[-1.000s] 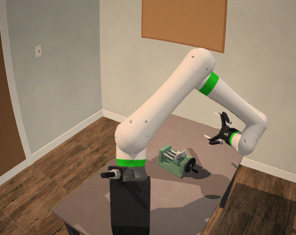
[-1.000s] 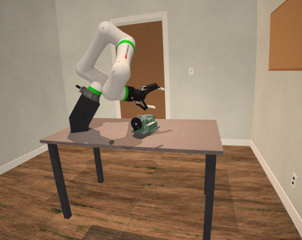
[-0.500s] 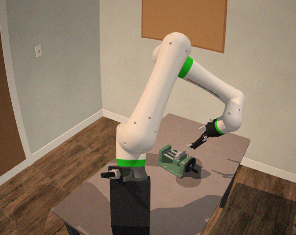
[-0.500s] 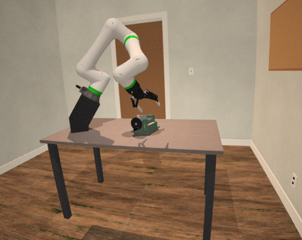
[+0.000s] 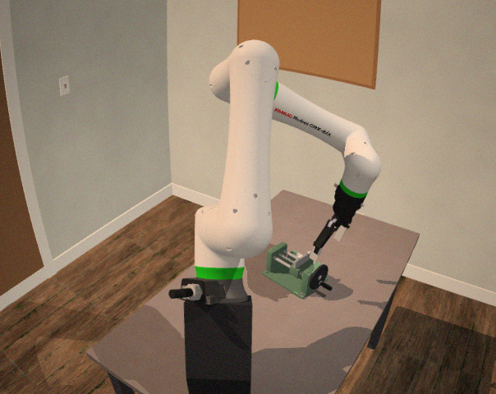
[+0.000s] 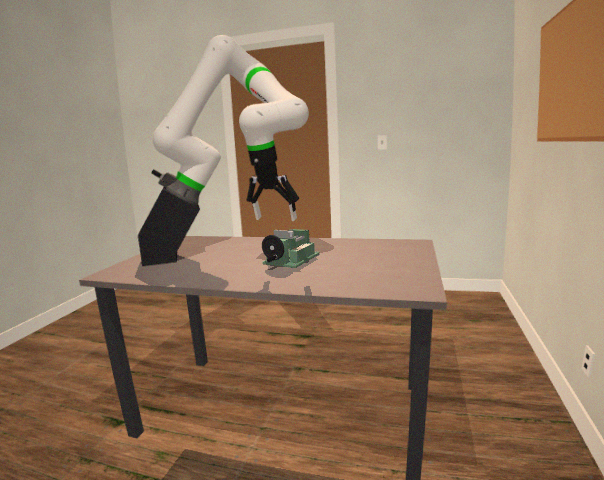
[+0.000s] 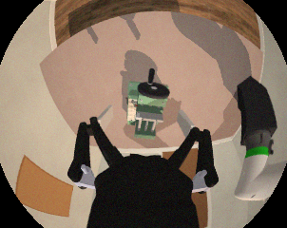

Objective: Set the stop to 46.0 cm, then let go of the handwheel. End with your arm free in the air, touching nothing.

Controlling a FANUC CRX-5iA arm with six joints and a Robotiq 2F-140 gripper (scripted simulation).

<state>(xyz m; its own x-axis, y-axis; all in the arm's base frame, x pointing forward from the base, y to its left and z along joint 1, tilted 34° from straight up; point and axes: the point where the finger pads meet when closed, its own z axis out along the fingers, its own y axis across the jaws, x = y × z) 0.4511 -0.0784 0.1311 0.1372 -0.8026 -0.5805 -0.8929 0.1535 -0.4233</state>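
Observation:
A green stop fixture (image 5: 287,271) (image 6: 298,251) (image 7: 145,114) stands near the middle of the table (image 5: 367,258) (image 6: 374,273) (image 7: 200,57). Its black handwheel (image 5: 317,276) (image 6: 272,249) (image 7: 153,89) sits on one end, with a small crank handle (image 5: 327,286) (image 7: 151,76) sticking out. A grey stop block (image 5: 301,258) sits on the rails close to the handwheel end. My gripper (image 5: 327,244) (image 6: 275,211) (image 7: 145,113) is open and empty. It points down and hangs a little above the fixture, touching nothing.
The arm's black pedestal (image 5: 218,339) (image 6: 162,232) (image 7: 257,110) stands at one table corner. The table edges and the wooden floor lie beyond. A door (image 6: 297,170) and walls are behind.

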